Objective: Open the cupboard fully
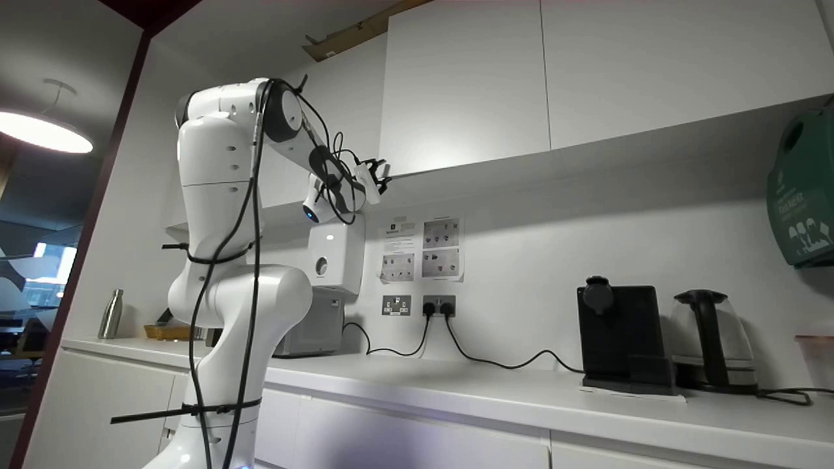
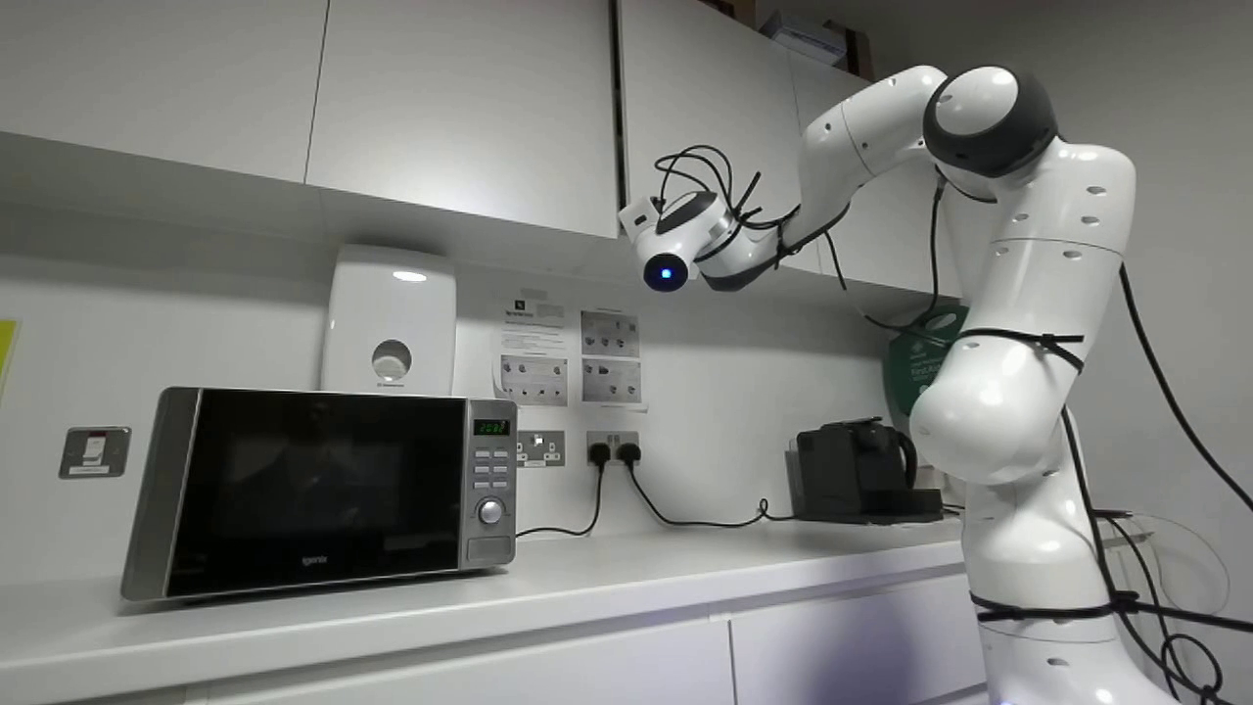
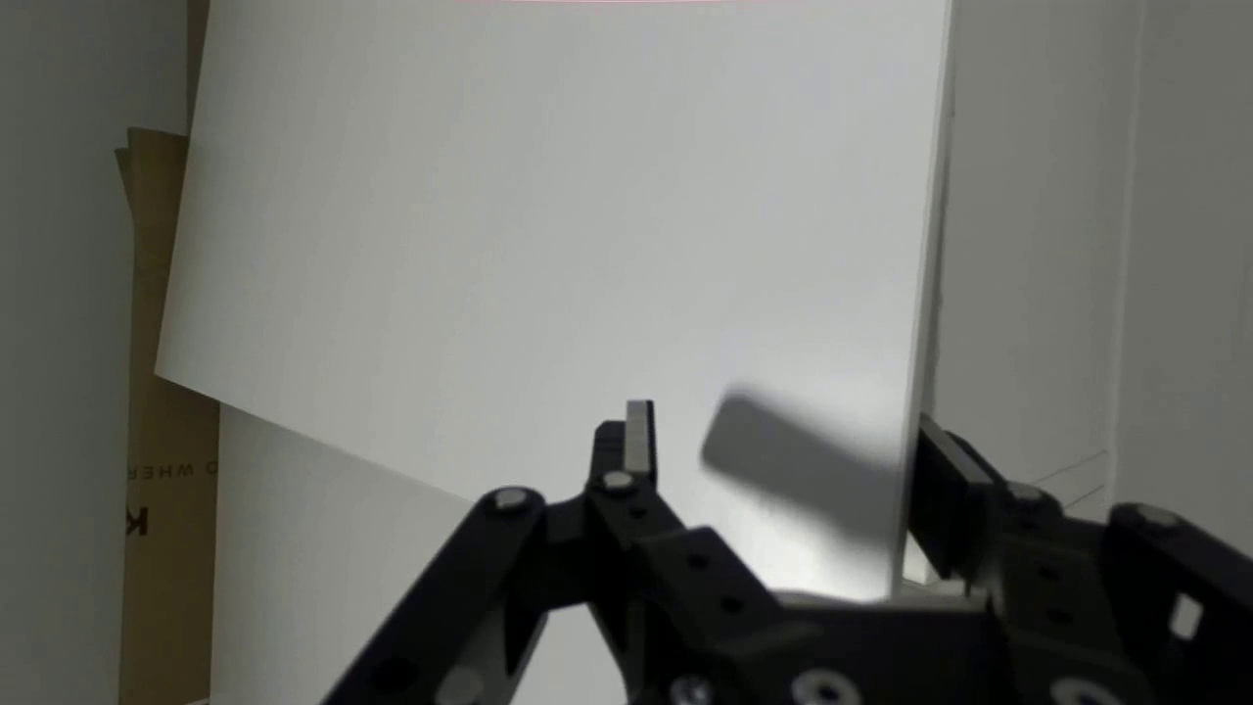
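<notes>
Evidently the cupboard door (image 1: 462, 91) stands only slightly ajar, high on the wall; in an exterior view a dark strip separates its upright edge from the neighbouring door (image 2: 465, 108). The gripper (image 3: 783, 446) is at the lower corner, its fingers (image 3: 626, 446) spread apart. In the wrist view one finger stands before the door's pale face, while the other sits just past the lower edge; whether either touches, I cannot tell. A shadow (image 3: 803, 470) falls across the face between them. Below, the worktop (image 2: 685, 560) carries a microwave (image 2: 323, 490), a coffee machine (image 1: 622, 339) and a kettle (image 1: 711, 345).
</notes>
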### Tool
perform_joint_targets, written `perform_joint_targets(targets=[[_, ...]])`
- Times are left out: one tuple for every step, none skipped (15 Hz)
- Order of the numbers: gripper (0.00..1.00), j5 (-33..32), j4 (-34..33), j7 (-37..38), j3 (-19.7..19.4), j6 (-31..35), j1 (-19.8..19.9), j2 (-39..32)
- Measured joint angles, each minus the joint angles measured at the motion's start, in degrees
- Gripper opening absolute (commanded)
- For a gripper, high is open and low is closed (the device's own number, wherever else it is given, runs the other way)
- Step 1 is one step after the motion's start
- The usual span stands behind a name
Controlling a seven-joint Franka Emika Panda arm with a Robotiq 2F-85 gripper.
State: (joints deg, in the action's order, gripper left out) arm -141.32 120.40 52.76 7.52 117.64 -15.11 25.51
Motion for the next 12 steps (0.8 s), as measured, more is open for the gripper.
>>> perform_joint_targets(targets=[[1.0, 0.1, 0.0, 0.0, -0.01, 0.0, 0.0, 0.4], [1.0, 0.21, 0.0, 0.0, -0.03, 0.0, 0.01, 0.8], [1.0, 0.29, 0.0, 0.0, -0.06, 0.0, 0.01, 1.16], [1.0, 0.35, -0.01, 0.0, -0.12, 0.0, 0.02, 1.54], [1.0, 0.43, 0.01, 0.0, -0.2, 0.02, 0.03, 1.94], [1.0, 0.66, 0.07, 0.0, -0.25, 0.02, 0.04, 2.2], [1.0, 0.88, 0.09, 0.0, -0.32, 0.02, 0.04, 2.35], [1.0, 1.06, 0.09, 0.0, -0.39, 0.02, 0.05, 2.45], [1.0, 1.33, 0.08, 0.0, -0.43, -0.03, 0.08, 2.52], [1.0, 1.66, 0.08, 0.0, -0.47, -0.16, 0.12, 2.59], [1.0, 2.26, 0.08, 0.0, -0.49, -0.62, 0.15, 2.63], [1.0, 2.78, 0.17, 0.0, -0.47, -1.77, 0.15, 2.62]])
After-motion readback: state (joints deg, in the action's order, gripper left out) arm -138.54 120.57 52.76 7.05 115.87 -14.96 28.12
